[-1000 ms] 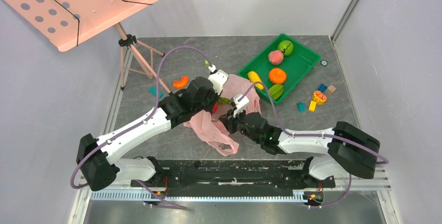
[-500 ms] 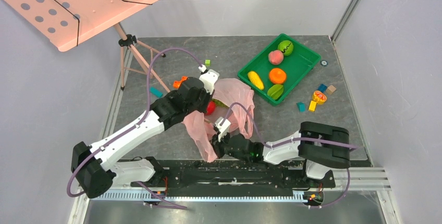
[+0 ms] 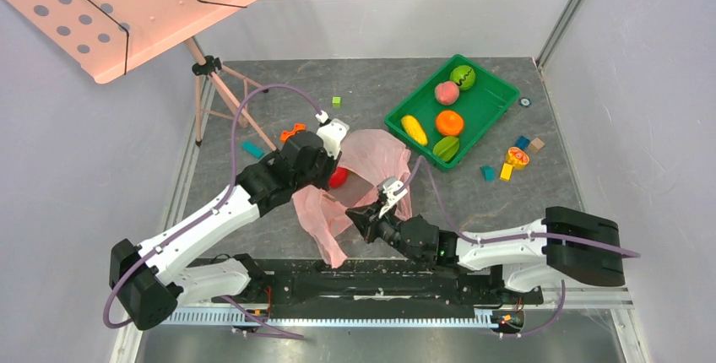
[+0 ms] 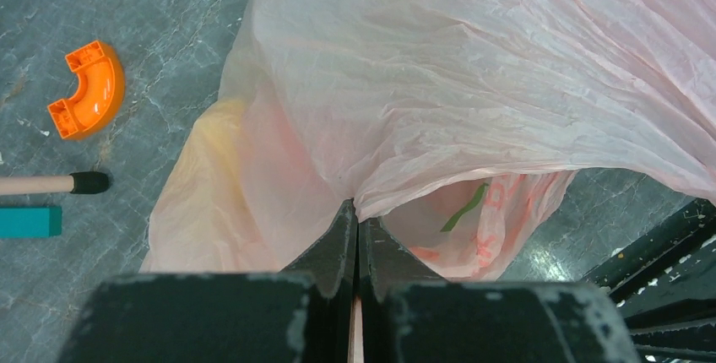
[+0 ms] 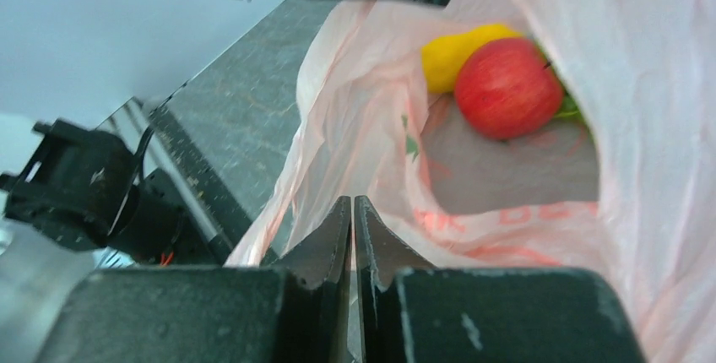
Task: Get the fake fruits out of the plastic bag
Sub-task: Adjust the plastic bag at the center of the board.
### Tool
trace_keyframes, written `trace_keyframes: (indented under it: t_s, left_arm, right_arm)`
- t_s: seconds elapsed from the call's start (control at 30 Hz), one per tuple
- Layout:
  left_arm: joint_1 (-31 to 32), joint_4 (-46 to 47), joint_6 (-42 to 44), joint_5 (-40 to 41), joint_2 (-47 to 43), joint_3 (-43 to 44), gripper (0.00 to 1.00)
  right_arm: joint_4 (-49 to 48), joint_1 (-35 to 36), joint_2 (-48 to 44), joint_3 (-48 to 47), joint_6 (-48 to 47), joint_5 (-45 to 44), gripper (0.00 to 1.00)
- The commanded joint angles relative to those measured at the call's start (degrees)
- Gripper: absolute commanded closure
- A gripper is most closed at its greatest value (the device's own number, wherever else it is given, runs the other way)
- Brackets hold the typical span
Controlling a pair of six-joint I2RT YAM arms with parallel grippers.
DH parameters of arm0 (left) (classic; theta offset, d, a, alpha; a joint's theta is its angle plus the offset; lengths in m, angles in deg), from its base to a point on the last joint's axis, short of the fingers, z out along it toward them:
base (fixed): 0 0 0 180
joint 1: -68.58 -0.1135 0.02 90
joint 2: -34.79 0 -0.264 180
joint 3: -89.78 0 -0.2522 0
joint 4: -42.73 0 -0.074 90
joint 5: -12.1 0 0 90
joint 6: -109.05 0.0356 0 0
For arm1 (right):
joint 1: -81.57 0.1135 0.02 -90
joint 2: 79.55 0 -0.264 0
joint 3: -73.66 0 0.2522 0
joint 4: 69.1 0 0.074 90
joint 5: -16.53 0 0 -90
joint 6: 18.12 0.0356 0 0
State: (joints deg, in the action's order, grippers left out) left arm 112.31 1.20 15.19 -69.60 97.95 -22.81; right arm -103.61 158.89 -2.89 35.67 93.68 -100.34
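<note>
The pink plastic bag [image 3: 376, 156] lies mid-table, held up by my left gripper. My left gripper [image 3: 327, 179] is shut on the bag's film [image 4: 356, 204] at its left side. My right gripper [image 3: 356, 214] is shut and empty, in front of the bag's open mouth. Inside the bag [image 5: 675, 84] lie a red apple [image 5: 507, 89], a yellow mango [image 5: 456, 51] and a bit of green fruit [image 5: 567, 108]. The apple also shows in the top view [image 3: 339, 177]. A yellow shape [image 4: 211, 127] shows through the film [image 4: 473, 67]. Other fruits are hidden.
A green tray [image 3: 485, 97] at the back right holds a peach, a green ball, an orange and other pieces. Loose blocks [image 3: 515, 159] lie right of it. A pink music stand [image 3: 127, 8] on tripod legs [image 3: 219, 93] stands back left. An orange curved piece [image 4: 87, 89] and a teal block [image 4: 29, 221] lie near the bag.
The right gripper pulled the bag's rim toward the near edge, then eased back a little. The left gripper drew left with its film. The bag mouth spread and the apple stayed in view.
</note>
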Motion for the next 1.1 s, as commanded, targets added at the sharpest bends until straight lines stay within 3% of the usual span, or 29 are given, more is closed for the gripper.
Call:
trace_keyframes:
  t_s: [0.0, 0.17, 0.37, 0.73, 0.83, 0.97, 1.07]
  left_arm:
    - [-0.3, 0.1, -2.9, -1.8, -1.5, -0.3, 0.98]
    - [-0.3, 0.2, -3.2, -2.1, -1.5, -0.2, 0.98]
    - [-0.5, 0.3, -3.1, -1.9, -1.8, -0.4, 0.98]
    - [-1.4, 0.3, -2.7, -1.7, -2.4, -0.8, 0.98]
    - [-1.8, 0.2, -2.8, -2.1, -2.8, -1.1, 0.98]
    - [-1.9, 0.0, -3.0, -3.1, -3.2, -1.6, 0.98]
    - [-2.1, 0.0, -3.4, -4.6, -3.4, -1.8, 0.98]
  right_arm:
    - [4.1, -2.1, 0.8, -4.9, -2.4, -6.7, 0.96]
    - [0.8, -6.6, 9.1, -8.0, -1.7, -3.6, 0.97]
    - [-6.1, -7.2, 19.6, -8.1, -1.5, 0.8, 0.97]
    - [-10.0, -3.4, 25.1, -1.6, 3.6, 3.4, 0.92]
    - [-8.7, -3.4, 22.6, -0.6, 3.1, 1.4, 0.83]
    - [-4.1, -3.5, 17.0, -2.4, -0.5, -4.7, 0.52]
    - [-0.4, -4.2, 14.9, -5.7, -2.1, -7.1, 0.38]
